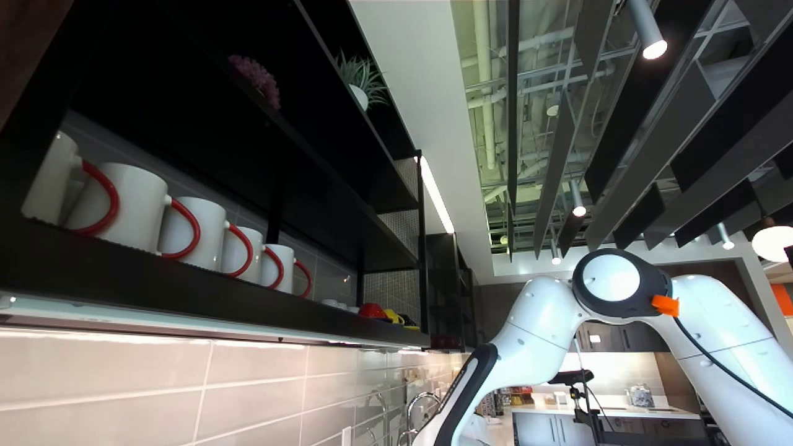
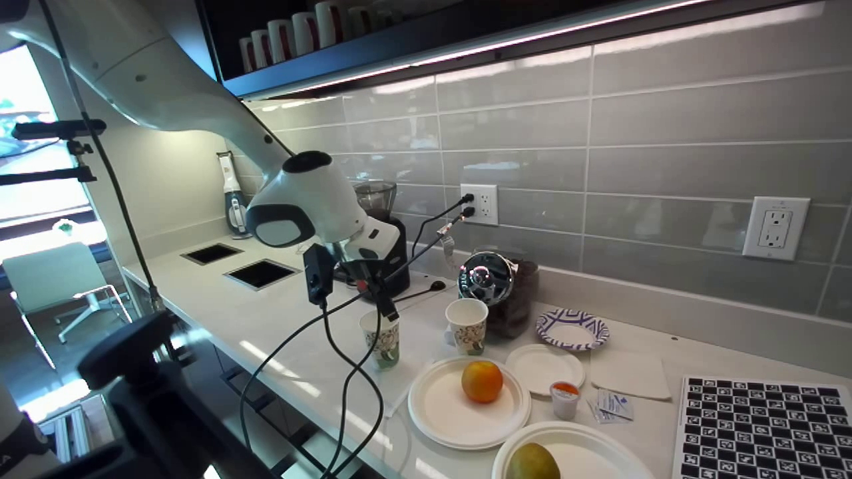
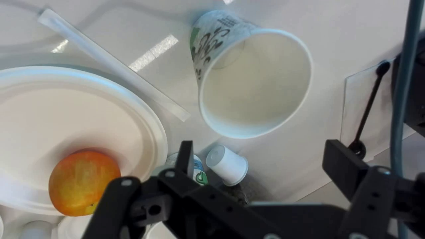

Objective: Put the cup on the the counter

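Note:
A small plain white cup (image 3: 227, 165) is on the counter (image 3: 318, 109) in the wrist view, narrow end toward the camera; I cannot tell whether it lies on its side. It shows between my fingertips, nearer the left one, and nothing is gripped. My gripper (image 3: 262, 159) is open. In an exterior view my gripper (image 2: 385, 303) hangs over the counter (image 2: 319, 332), just above a patterned paper cup (image 2: 383, 349). That paper cup (image 3: 255, 83) stands large ahead of the fingers in the wrist view, its mouth open. The gripper is outside the shelf view.
A second paper cup (image 2: 468, 332) stands by a dark bag (image 2: 512, 299). A plate with an orange fruit (image 2: 482, 381), a plate with a green fruit (image 2: 532, 462) and black cables (image 2: 346, 386) are near. Red-handled mugs (image 1: 133, 204) stand on a black shelf (image 1: 186, 282).

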